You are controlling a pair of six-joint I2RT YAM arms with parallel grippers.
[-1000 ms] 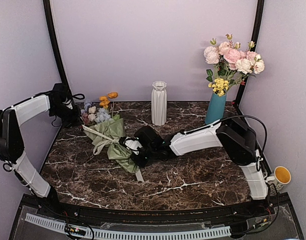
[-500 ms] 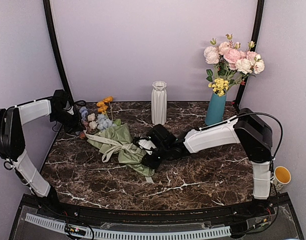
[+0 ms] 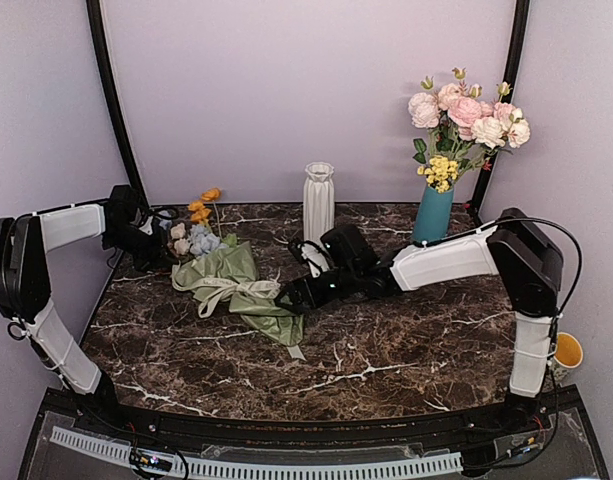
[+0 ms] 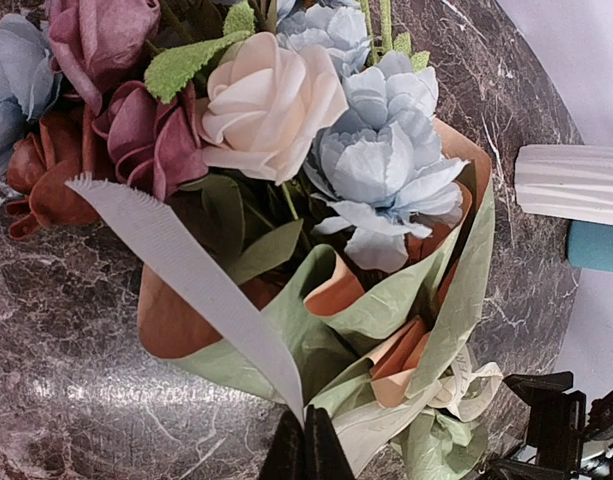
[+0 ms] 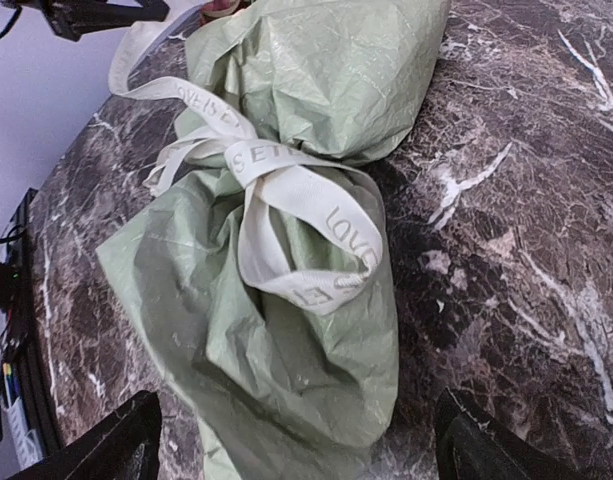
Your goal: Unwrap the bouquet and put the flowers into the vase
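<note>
The bouquet (image 3: pixel 231 285) lies on its side on the marble table, wrapped in green paper with a tan lining and tied with a cream ribbon (image 5: pixel 286 200). Its flowers (image 4: pixel 271 105), cream, pale blue and dusty pink, point toward the back left. My left gripper (image 4: pixel 306 445) is shut on a loose tail of the ribbon (image 4: pixel 186 265) beside the blooms (image 3: pixel 191 240). My right gripper (image 5: pixel 306 450) is open, its fingers wide on either side of the wrapper's stem end (image 5: pixel 286 360), not touching it. The white ribbed vase (image 3: pixel 318 205) stands behind the right gripper (image 3: pixel 291 297).
A teal vase (image 3: pixel 432 215) with pink roses (image 3: pixel 466 110) stands at the back right. A yellow cup (image 3: pixel 566 350) sits off the table's right edge. Black posts (image 3: pixel 111 100) and purple walls close in the back and sides.
My right gripper has opened, let go of the wrapper's stem end and drawn back to the right. The bouquet has slid a little right. The left gripper still pinches the ribbon.
</note>
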